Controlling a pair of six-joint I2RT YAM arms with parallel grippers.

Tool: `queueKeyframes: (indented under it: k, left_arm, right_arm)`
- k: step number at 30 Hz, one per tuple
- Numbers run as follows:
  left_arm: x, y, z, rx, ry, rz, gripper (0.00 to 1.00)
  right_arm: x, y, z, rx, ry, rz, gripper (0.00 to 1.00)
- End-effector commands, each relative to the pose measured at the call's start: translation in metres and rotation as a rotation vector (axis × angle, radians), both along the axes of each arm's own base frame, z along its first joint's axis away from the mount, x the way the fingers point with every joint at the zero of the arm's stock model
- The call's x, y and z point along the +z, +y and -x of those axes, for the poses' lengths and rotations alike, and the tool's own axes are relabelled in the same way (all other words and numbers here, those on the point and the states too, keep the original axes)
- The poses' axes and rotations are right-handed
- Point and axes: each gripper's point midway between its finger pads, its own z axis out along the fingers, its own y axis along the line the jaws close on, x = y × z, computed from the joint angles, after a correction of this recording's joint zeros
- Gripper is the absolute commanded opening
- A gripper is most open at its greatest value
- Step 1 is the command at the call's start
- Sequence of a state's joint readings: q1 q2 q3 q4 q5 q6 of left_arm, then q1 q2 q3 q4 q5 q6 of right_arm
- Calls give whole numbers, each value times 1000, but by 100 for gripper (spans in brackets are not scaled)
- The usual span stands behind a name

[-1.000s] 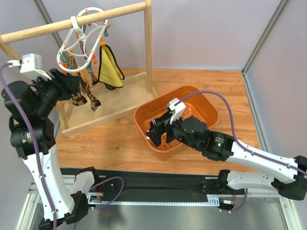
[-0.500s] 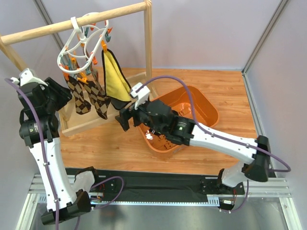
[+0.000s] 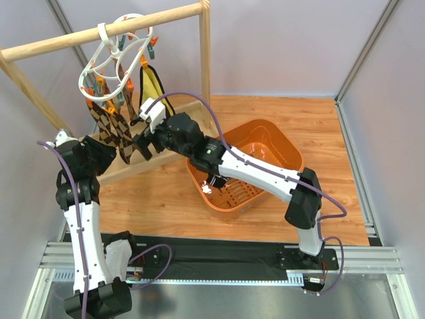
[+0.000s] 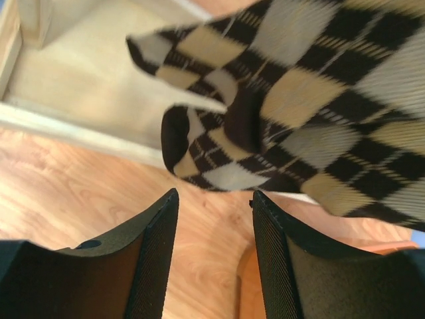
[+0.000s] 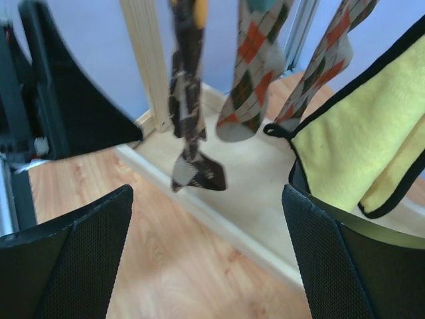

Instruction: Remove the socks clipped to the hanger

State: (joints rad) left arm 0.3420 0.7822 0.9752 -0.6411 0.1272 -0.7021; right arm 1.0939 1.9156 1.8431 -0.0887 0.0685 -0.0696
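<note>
Over the wooden table (image 3: 319,133), our left gripper (image 4: 214,199) and right gripper (image 5: 206,199) hover released by the argyle socks (image 3: 114,129) at ten o'clock; next we pinch one.

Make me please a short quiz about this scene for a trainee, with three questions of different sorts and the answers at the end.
1. True or false: the left gripper and the right gripper are both open and hold nothing.
2. Multiple choice: the white hanger hangs from A) the wooden rail; B) a wall hook; C) a door handle.
3. Short answer: what pattern has the sock just ahead of the left gripper's fingers?

Key: 1 true; 2 A; 3 argyle (diamonds).
</note>
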Motion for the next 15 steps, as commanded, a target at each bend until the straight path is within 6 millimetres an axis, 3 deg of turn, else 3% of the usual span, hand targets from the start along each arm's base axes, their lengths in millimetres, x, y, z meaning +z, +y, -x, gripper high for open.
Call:
queueKeyframes:
  k: [1,3,4,5,6,11,12,13,15]
  left_arm:
    - [2,8,-8,48,-38,13,56]
    - [-4,4,-9,38,-29,49,57]
    - [-12,2,-8,37,-15,65,57]
    - [-15,0,-8,40,-15,85,57]
    - [-27,0,-6,47,4,97,58]
    - [-55,-4,-4,42,55,140,61]
    - [-64,-7,-3,32,72,154,61]
    - [-67,-12,-3,12,71,166,61]
    - [-68,-22,-6,-52,38,175,60]
  right_arm:
    - [22,13,-21,72,-73,-42,94]
    - [29,20,-23,97,-88,-58,92]
    - [18,28,-25,117,-80,-48,92]
    - [29,32,-26,122,-88,-75,91]
    - [17,41,-25,147,-71,-67,90]
    - [24,64,-25,200,-54,-142,87]
    - [15,70,-27,202,-42,-144,86]
    - [25,73,-29,200,-58,-166,85]
    - [17,77,-36,182,-62,-145,75]
